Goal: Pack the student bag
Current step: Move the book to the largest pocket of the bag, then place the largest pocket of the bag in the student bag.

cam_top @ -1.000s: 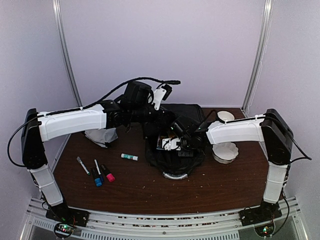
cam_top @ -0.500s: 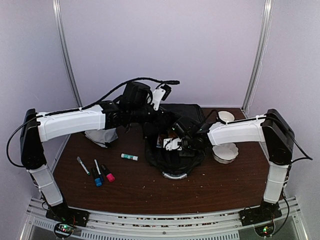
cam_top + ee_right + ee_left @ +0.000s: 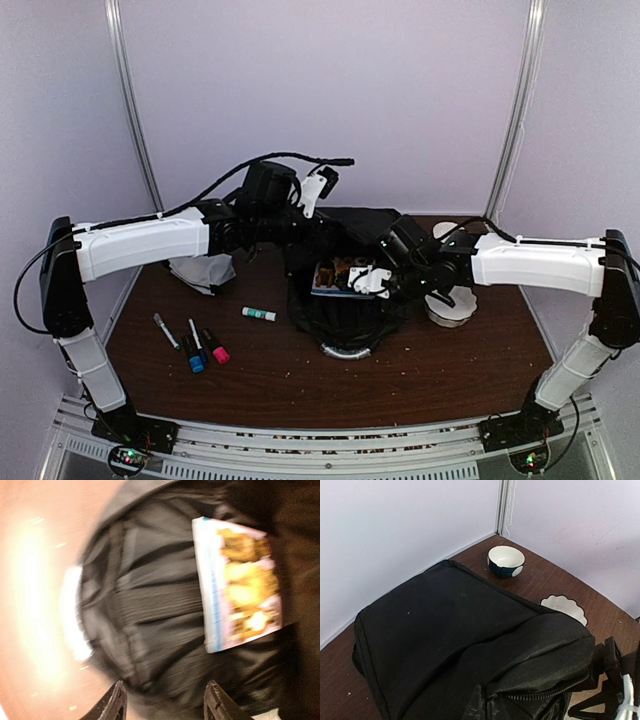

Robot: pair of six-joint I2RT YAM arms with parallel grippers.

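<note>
- Right jaws stand well apart and grip nothing, poised just above the open end of the student bag [image 3: 345, 318]; the wrist camera's view of them is blurred.
- Left jaws are closed at the bag's far side. Their fingers are lost against the black fabric, so whether they pinch any of it cannot be told.
- Nearest the arms' bases, on the left of the brown bench [image 3: 300, 385], four markers [image 3: 192, 345] lie side by side, one blue-capped, one pink-capped.
- Just beyond them a glue stick [image 3: 258, 314] lies between the markers and the bag.
- At mid-bench the black bag rests with its silver-grey handle [image 3: 350, 350] at the near edge. A printed pack [image 3: 335, 274] with a blue border shows in the opening.
- Just right of the bag sits a white scalloped dish [image 3: 452, 306]. To its left, a grey cloth [image 3: 205, 270] lies under the left arm [image 3: 145, 248].
- Farthest back, near the corner of the walls, a dark-blue bowl [image 3: 506, 561] with a white inside stands upright, apart from the bag.
</note>
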